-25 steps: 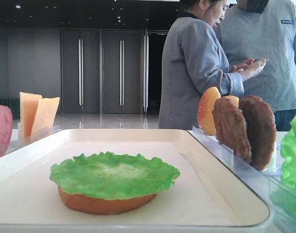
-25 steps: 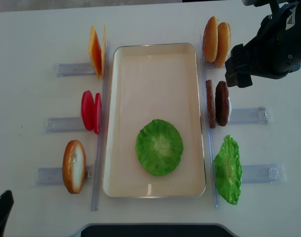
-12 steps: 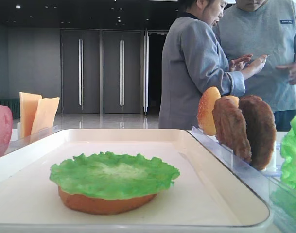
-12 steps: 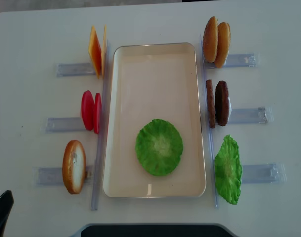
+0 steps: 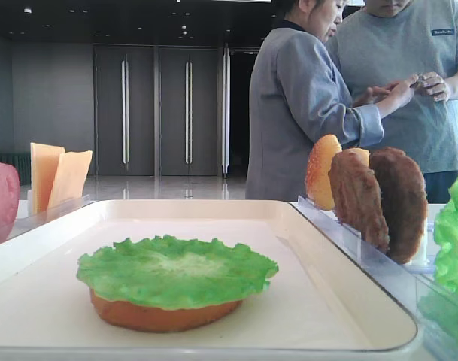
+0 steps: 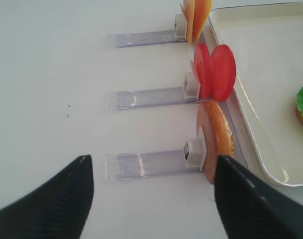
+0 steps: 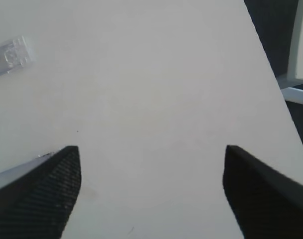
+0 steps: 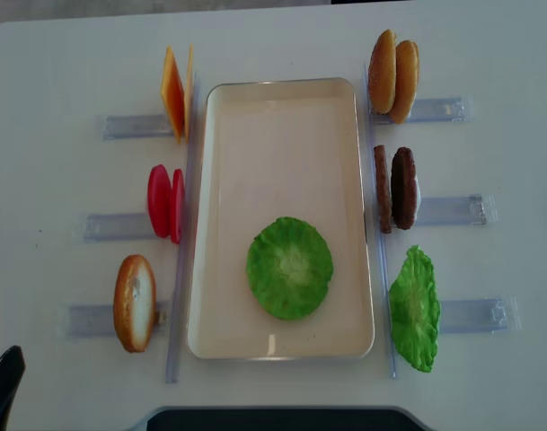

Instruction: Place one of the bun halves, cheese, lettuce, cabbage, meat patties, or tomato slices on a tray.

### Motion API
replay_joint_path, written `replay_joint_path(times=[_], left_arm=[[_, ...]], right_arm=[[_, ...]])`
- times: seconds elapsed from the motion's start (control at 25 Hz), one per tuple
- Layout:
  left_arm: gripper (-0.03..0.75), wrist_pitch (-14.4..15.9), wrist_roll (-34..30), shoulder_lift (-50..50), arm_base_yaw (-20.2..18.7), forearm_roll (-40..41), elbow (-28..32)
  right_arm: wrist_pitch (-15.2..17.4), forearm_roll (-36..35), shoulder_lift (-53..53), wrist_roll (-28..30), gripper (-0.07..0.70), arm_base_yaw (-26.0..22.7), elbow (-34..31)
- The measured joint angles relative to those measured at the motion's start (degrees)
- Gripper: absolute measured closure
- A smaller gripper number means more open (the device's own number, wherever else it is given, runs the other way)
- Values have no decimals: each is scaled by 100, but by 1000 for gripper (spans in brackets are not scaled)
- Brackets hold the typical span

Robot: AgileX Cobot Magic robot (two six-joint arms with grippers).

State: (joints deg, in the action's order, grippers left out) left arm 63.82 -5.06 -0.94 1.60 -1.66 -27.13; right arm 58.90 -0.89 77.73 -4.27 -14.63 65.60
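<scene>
1. White tabletop (image 8: pixel 57 54) carries everything; behind it, in the low view, a dim hall with dark doors (image 5: pixel 157 109) and two people (image 5: pixel 311 98) standing.
2. On the tray (image 8: pixel 282 99), toward its 6 o'clock end, a lettuce leaf (image 8: pixel 289 268) lies flat on a bun half (image 5: pixel 165 314), whose brown edge shows in the low and left wrist views.
3. Around the tray, upright in clear holders: cheese (image 8: pixel 176 90) at 10 o'clock, tomato slices (image 8: pixel 165 203) at 9, a spare bun half (image 8: pixel 134 303) at 8, two bun halves (image 8: pixel 392 75) at 2, meat patties (image 8: pixel 396 188) at 3, more lettuce (image 8: pixel 414 308) at 4.
4. Judged from this, two layers are placed and the next piece is unpicked; the next move calls for reaching a holder and pinching a standing slice by its rim.
5. The right gripper (image 7: pixel 151 191) hovers over bare table, jaws wide apart, empty, well off the tray.
6. The left gripper (image 6: pixel 151 199) hangs near the 8 o'clock bun, jaws spread, holding nothing.
</scene>
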Motion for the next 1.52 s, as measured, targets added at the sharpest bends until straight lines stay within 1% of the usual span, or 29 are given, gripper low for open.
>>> replay_joint_path(times=[0.16,0.28,0.56,0.88,1.08,1.36,1.52], left_arm=[[140,0,0,0,0,0,0],[140,0,0,0,0,0,0],[140,0,0,0,0,0,0],[140,0,0,0,0,0,0],[140,0,0,0,0,0,0],[140,0,0,0,0,0,0],[140,0,0,0,0,0,0]], right_arm=[[0,26,-205,0,76,0,0],[-5,195,-613,0,76,119,0],[3,531,-1932,0,76,646,0],[3,630,-3774,125,79,712,-50],[3,655,-4726,168,79,712,-573],[-37,567,-5858,184,79,717,-1742],[-48,344,-6569,427,79,717,-2321]])
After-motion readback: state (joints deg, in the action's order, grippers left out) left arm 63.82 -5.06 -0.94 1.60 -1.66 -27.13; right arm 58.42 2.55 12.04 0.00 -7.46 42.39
